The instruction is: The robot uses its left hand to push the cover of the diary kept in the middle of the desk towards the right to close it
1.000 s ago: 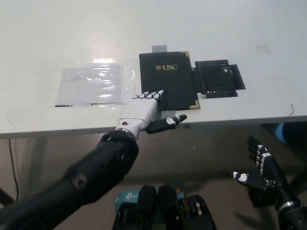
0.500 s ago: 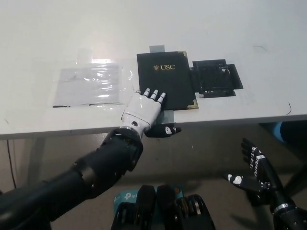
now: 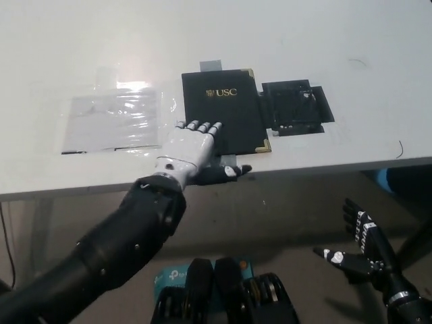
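Note:
The diary (image 3: 226, 110) lies shut in the middle of the white desk (image 3: 324, 40), a black cover with gold "USC" lettering and gold corners. My white left hand (image 3: 189, 150) rests flat at the diary's near left corner, fingers close together, fingertips (image 3: 202, 126) touching the cover's lower left part, thumb hanging over the desk's front edge. It holds nothing. My black right hand (image 3: 358, 251) hangs open below the desk at the lower right, far from the diary.
A clear plastic sleeve (image 3: 111, 121) lies on the desk left of the diary. A black flat tray-like piece (image 3: 295, 106) sits against the diary's right side. The desk's front edge (image 3: 304, 169) runs just below my left hand.
The whole picture has shifted a little left and up, so the camera moved. My left hand slid slightly back toward the diary's left edge. My right hand dropped lower.

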Motion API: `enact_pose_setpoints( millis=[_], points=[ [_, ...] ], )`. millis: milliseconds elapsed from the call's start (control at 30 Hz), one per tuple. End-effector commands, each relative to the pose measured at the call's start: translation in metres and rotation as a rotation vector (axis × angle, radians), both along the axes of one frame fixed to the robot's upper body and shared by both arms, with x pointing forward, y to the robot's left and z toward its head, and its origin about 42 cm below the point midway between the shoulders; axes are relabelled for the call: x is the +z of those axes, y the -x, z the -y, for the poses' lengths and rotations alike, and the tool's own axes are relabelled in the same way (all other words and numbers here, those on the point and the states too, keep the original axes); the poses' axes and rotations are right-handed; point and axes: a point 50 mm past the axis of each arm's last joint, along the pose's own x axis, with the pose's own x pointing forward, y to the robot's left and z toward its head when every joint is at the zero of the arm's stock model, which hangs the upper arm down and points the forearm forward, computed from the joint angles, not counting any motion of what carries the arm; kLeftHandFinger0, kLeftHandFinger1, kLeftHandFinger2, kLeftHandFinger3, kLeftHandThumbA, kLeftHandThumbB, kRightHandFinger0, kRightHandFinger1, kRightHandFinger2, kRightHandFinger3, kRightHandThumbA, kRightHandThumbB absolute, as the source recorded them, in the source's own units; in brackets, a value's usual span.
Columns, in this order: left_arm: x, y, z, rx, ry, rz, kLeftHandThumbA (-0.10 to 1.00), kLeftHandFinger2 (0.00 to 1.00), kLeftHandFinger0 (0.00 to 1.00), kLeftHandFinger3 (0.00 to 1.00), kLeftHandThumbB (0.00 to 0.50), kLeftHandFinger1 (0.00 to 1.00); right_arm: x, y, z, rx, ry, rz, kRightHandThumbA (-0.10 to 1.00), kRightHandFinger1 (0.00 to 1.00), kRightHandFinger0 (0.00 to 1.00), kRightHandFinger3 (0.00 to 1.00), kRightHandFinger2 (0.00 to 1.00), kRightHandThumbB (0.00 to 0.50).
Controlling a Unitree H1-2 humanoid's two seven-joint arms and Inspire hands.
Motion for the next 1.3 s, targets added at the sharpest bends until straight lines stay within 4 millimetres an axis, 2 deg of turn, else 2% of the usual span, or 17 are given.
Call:
enact_pose_setpoints(
  millis=[0, 33, 67, 167, 233, 267, 300, 367, 400, 433, 567, 600, 733, 1000, 1067, 1200, 1267],
  points=[
    [0.056, 0.006, -0.021, 0.008, 0.62, -0.102, 1.0, 1.0, 1.0, 1.0, 0.165, 1.0, 0.019, -0.007, 0.007, -0.019, -0.031, 0.071, 1.0, 1.0, 1.0, 1.0, 1.0, 0.5],
    [0.092, 0.026, -0.04, -0.042, 1.161, -0.15, 1.0, 1.0, 1.0, 1.0, 0.133, 1.0, 0.019, -0.009, 0.009, -0.017, -0.024, 0.075, 1.0, 1.0, 1.0, 1.0, 1.0, 0.5],
    [0.096, 0.028, -0.041, -0.057, 1.201, -0.148, 1.0, 1.0, 1.0, 1.0, 0.103, 1.0, 0.019, -0.009, 0.009, -0.018, -0.025, 0.076, 1.0, 1.0, 1.0, 1.0, 1.0, 0.5],
    [0.114, 0.039, -0.051, -0.135, 1.42, -0.132, 1.0, 1.0, 1.0, 1.0, 0.133, 1.0, 0.018, -0.01, 0.011, -0.023, -0.017, 0.08, 1.0, 1.0, 1.0, 1.0, 1.0, 0.5],
    [0.115, 0.039, -0.051, -0.137, 1.423, -0.134, 1.0, 1.0, 1.0, 1.0, 0.133, 1.0, 0.018, -0.01, 0.011, -0.025, -0.018, 0.08, 1.0, 1.0, 1.0, 1.0, 1.0, 0.5],
    [0.124, 0.053, -0.059, -0.203, 1.609, -0.123, 1.0, 1.0, 1.0, 1.0, 0.149, 1.0, 0.018, -0.009, 0.013, -0.026, -0.001, 0.081, 1.0, 1.0, 0.98, 1.0, 1.0, 0.5],
    [0.127, 0.057, -0.059, -0.237, 1.665, -0.133, 1.0, 1.0, 1.0, 1.0, 0.149, 1.0, 0.018, -0.008, 0.016, -0.035, 0.004, 0.079, 1.0, 1.0, 0.98, 1.0, 1.0, 0.5],
    [0.128, 0.06, -0.062, -0.26, 1.699, -0.141, 1.0, 1.0, 1.0, 1.0, 0.161, 1.0, 0.018, -0.007, 0.017, -0.039, 0.01, 0.08, 1.0, 1.0, 0.98, 1.0, 1.0, 0.5],
    [0.128, 0.065, -0.068, -0.285, 1.764, -0.152, 1.0, 1.0, 1.0, 1.0, 0.206, 1.0, 0.018, -0.006, 0.017, -0.039, 0.004, 0.076, 1.0, 1.0, 1.0, 1.0, 1.0, 0.5],
    [0.129, 0.067, -0.072, -0.295, 1.822, -0.153, 1.0, 1.0, 1.0, 1.0, 0.214, 1.0, 0.019, -0.007, 0.017, -0.04, 0.006, 0.075, 1.0, 1.0, 1.0, 1.0, 1.0, 0.5],
    [0.127, 0.083, -0.096, -0.337, 2.043, -0.133, 1.0, 1.0, 1.0, 1.0, 0.211, 1.0, 0.018, -0.008, 0.018, -0.047, 0.004, 0.078, 1.0, 1.0, 0.99, 1.0, 1.0, 0.5],
    [0.124, 0.091, -0.105, -0.349, 2.167, -0.125, 1.0, 1.0, 1.0, 1.0, 0.226, 1.0, 0.018, -0.008, 0.019, -0.049, -0.006, 0.079, 1.0, 1.0, 1.0, 1.0, 1.0, 0.5],
    [0.112, 0.12, -0.134, -0.34, 2.317, -0.066, 1.0, 1.0, 1.0, 1.0, 0.257, 1.0, 0.019, -0.007, 0.024, -0.063, 0.003, 0.081, 1.0, 1.0, 1.0, 1.0, 1.0, 0.5],
    [0.085, 0.155, -0.177, -0.348, 2.391, -0.012, 1.0, 1.0, 1.0, 1.0, 0.251, 1.0, 0.019, -0.009, 0.03, -0.076, -0.004, 0.089, 1.0, 1.0, 1.0, 1.0, 1.0, 0.5],
    [0.062, 0.177, -0.206, -0.282, 2.404, 0.045, 1.0, 1.0, 1.0, 1.0, 0.251, 1.0, 0.02, -0.011, 0.03, -0.081, -0.012, 0.094, 1.0, 1.0, 1.0, 1.0, 1.0, 0.5],
    [0.036, 0.193, -0.228, -0.184, 2.401, 0.063, 1.0, 1.0, 1.0, 1.0, 0.234, 1.0, 0.02, -0.013, 0.03, -0.083, -0.004, 0.094, 1.0, 1.0, 1.0, 1.0, 1.0, 0.5],
    [0.01, 0.207, -0.239, -0.111, 2.419, 0.07, 1.0, 1.0, 1.0, 1.0, 0.219, 1.0, 0.02, -0.014, 0.03, -0.084, -0.01, 0.089, 1.0, 1.0, 1.0, 1.0, 1.0, 0.5]
  ],
)
